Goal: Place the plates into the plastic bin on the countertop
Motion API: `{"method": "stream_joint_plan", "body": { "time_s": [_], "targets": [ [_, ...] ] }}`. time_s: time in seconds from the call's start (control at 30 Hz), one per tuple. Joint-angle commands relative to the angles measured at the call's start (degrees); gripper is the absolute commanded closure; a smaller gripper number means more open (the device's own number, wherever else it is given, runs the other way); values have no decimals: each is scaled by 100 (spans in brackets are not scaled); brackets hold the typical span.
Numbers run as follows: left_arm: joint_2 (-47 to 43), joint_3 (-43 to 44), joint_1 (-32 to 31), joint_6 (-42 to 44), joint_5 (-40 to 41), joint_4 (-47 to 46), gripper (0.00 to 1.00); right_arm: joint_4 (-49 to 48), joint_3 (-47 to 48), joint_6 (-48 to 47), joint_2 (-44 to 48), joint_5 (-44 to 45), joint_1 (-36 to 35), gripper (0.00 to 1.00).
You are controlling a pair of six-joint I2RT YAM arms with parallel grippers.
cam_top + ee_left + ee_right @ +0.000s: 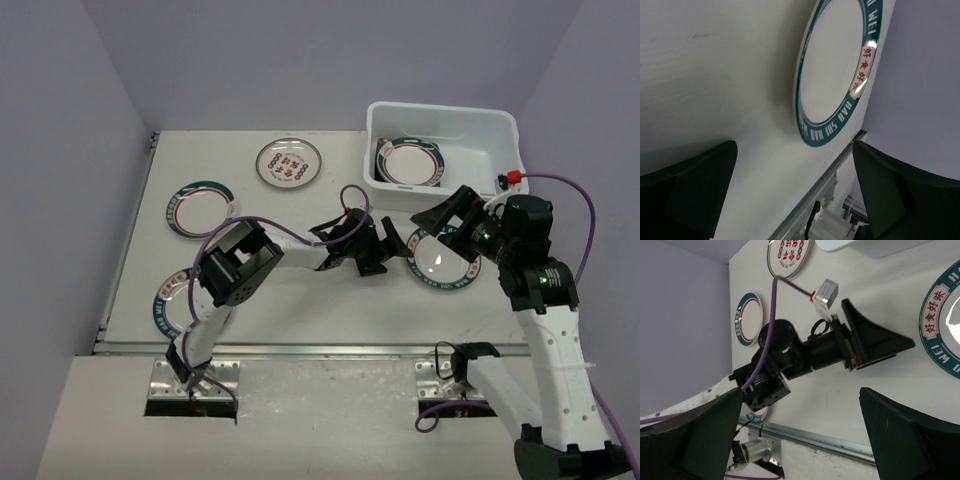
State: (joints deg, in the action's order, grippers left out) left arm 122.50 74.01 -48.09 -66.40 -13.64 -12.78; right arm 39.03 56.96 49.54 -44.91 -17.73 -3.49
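While both arms lean over the right half of the countertop (300, 300), the left gripper (388, 248) and the right gripper (447, 213) have their jaws spread wide and hold nothing. Between them a teal-rimmed plate (440, 265) lies flat near the right edge, just in front of the plastic bin (445, 112). The left fingers stop at its left rim, and the right gripper hangs over its far rim.

The bin sits in the far right corner with a second teal plate (410, 160) inside. A dark edge on that plate's left may be a black plate beneath it, but it is too small to tell.

A red-patterned plate (288, 163) lies by the middle of the far edge, and a third teal plate (200, 208) lies toward the left edge. A fourth teal plate (165, 300) near the near left corner is partly covered by the left arm (240, 270). That arm stretches across the middle of the countertop, with a purple cable (290, 232) looping over it. A metal rail (330, 350) runs along the near edge.

Both wrist views make the lettering legible. White capitals on the teal rim read HAO SHI HAO and, further round, WEI, beside red Chinese characters on a white patch. The right wrist view shows the left gripper side-on, pointing at that plate.
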Motion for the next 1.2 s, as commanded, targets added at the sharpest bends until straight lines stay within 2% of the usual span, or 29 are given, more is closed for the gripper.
{"method": "stream_joint_plan", "body": {
  "time_s": [0.0, 0.13, 0.23, 0.3, 0.47, 0.57, 0.63, 0.73, 0.8, 0.87, 0.93, 1.03, 1.17],
  "targets": [
    [749, 810, -42, -309, 157, -96, 2, -208, -130, 334, 225, -319, 6, 1],
    [1404, 1525, -42, -316, 23, 471, 10, -174, -185, 452, 352, -441, 6, 1],
    [1626, 1759, -37, -210, 123, 1040, 25, -98, -117, 420, 432, -402, 6, 1],
    [1634, 1693, -34, -206, 203, 1041, 44, -15, -45, 361, 472, -299, 12, 1],
    [1828, 1758, -42, -159, -73, 911, 84, 78, 24, 309, 526, -205, 6, 1],
    [1953, 1907, -42, -94, -204, 829, 100, 88, 8, 329, 485, -239, 6, 1],
    [1927, 1858, -42, -39, -233, 724, 100, 79, -19, 328, 477, -231, 6, 1],
    [1632, 1532, -40, 125, -286, 59, 100, 88, -137, 275, 462, -137, 6, 1],
    [1293, 1094, -25, 284, -522, -714, 100, 88, -214, 116, 434, -36, 6, 1],
    [729, 698, 4, 438, -683, -919, 100, 108, -224, -111, 393, 49, 6, 1],
    [153, 331, 40, 687, -738, -867, 100, 138, -196, -303, 374, 186, 6, 1],
    [-1317, -583, 159, 1331, -832, -503, 100, 210, -37, -787, 224, 454, 6, 1],
    [-2841, -1284, 403, 1907, -928, 327, 100, 543, 183, -1374, -424, 380, 15, 1]
  ]
}}
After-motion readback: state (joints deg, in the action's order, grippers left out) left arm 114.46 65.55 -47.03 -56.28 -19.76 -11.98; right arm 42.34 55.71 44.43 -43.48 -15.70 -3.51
